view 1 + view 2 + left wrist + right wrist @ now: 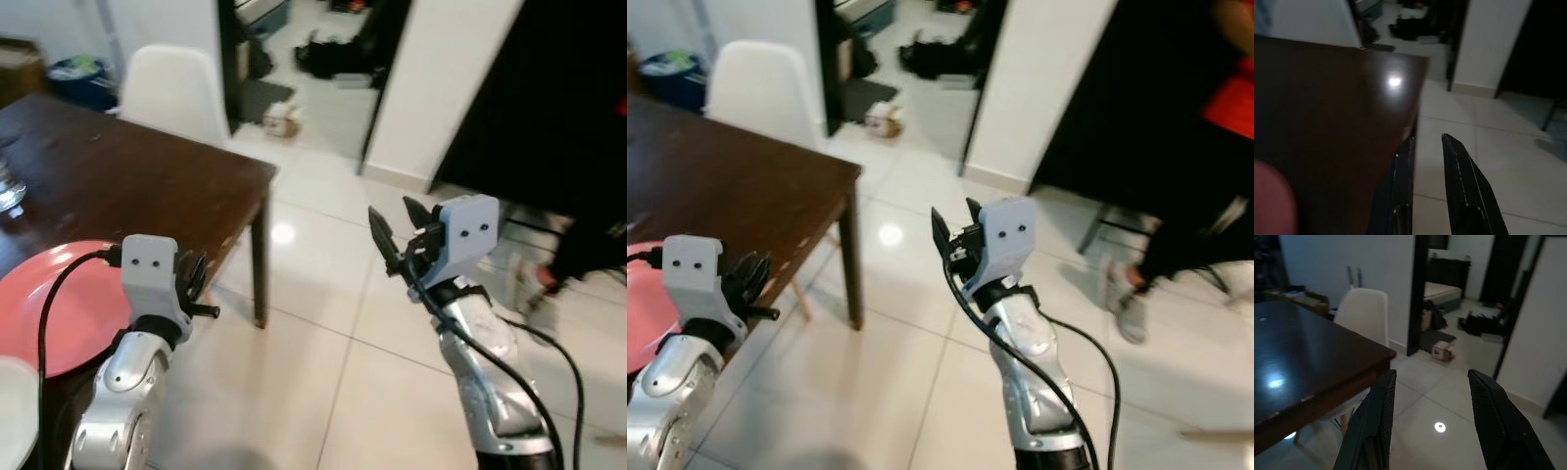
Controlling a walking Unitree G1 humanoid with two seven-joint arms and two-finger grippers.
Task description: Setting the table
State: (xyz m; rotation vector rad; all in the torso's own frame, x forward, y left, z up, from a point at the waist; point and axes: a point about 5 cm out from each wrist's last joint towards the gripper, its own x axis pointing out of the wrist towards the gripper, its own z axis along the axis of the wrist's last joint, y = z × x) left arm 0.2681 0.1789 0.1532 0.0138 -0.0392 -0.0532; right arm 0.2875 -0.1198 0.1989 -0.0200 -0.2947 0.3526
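Observation:
A pink plate (pixel 59 304) lies on the near end of the dark brown table (pixel 147 166), by its right edge. The rim of a white dish (pixel 15 411) shows at the bottom left corner. A clear glass (pixel 10 191) stands at the table's left. My left gripper (pixel 199 284) hovers at the table's right edge just beyond the pink plate, its fingers (pixel 1464 186) a little apart and holding nothing. My right gripper (pixel 392 217) is raised over the tiled floor to the right of the table, open wide and empty, its fingers (pixel 1493 421) pointing toward the table corner.
A white chair (pixel 171 93) stands at the table's far side. Beyond it an open doorway leads to a room with a small cardboard box (pixel 282 119) and dark clutter on the floor. A person (pixel 1215 176) in a red top and dark trousers stands at the right.

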